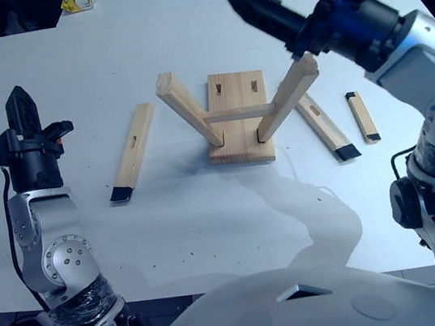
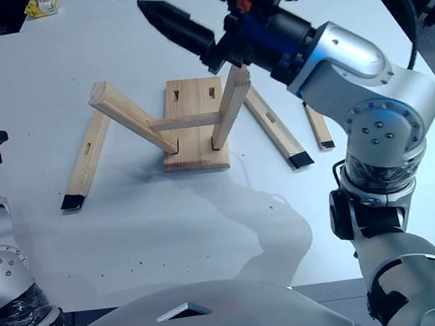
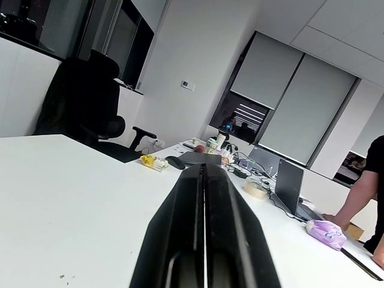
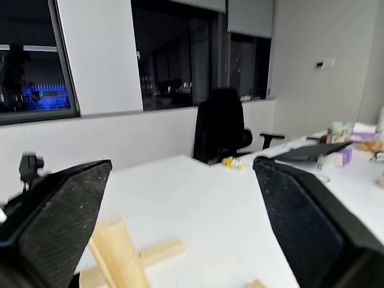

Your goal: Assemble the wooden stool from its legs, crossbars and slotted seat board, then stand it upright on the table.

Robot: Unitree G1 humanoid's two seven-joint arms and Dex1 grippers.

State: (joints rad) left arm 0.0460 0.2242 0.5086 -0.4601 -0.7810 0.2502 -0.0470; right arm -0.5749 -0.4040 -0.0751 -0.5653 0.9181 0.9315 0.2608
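Stool frame (image 1: 239,114) rests on table (image 1: 92,255) (well off its edges); right fingers (image 1: 260,9) spread, left fingers (image 1: 19,106) pressed together.

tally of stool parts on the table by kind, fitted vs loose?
seat board: 1
legs: 4 (2 fitted legs, 2 loose legs)
crossbars: 2 (1 fitted crossbar, 1 loose crossbar)
total: 7
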